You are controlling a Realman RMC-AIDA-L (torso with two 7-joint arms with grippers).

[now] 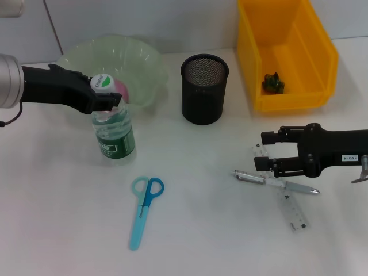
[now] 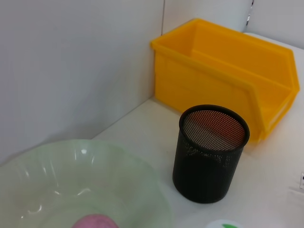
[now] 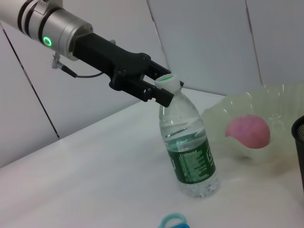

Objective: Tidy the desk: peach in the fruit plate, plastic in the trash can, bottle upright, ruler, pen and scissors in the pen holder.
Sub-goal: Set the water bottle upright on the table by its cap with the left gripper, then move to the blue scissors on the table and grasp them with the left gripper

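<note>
A clear water bottle (image 1: 114,131) with a green label stands upright, slightly tilted, in front of the pale green fruit plate (image 1: 144,63). My left gripper (image 1: 108,96) is half open around its white cap and neck; the right wrist view shows this gripper (image 3: 166,88) on the bottle (image 3: 190,152). The pink peach (image 3: 248,132) lies in the plate. My right gripper (image 1: 269,152) is open, low over the clear ruler (image 1: 287,198) and silver pen (image 1: 276,183), which lie crossed. Blue scissors (image 1: 144,208) lie on the desk in front. The black mesh pen holder (image 1: 204,89) stands mid-back.
A yellow bin (image 1: 310,86) at the back right holds a green piece of plastic (image 1: 273,83). The left wrist view shows the plate (image 2: 71,161), the pen holder (image 2: 209,156) and the bin (image 2: 223,71) against a white wall.
</note>
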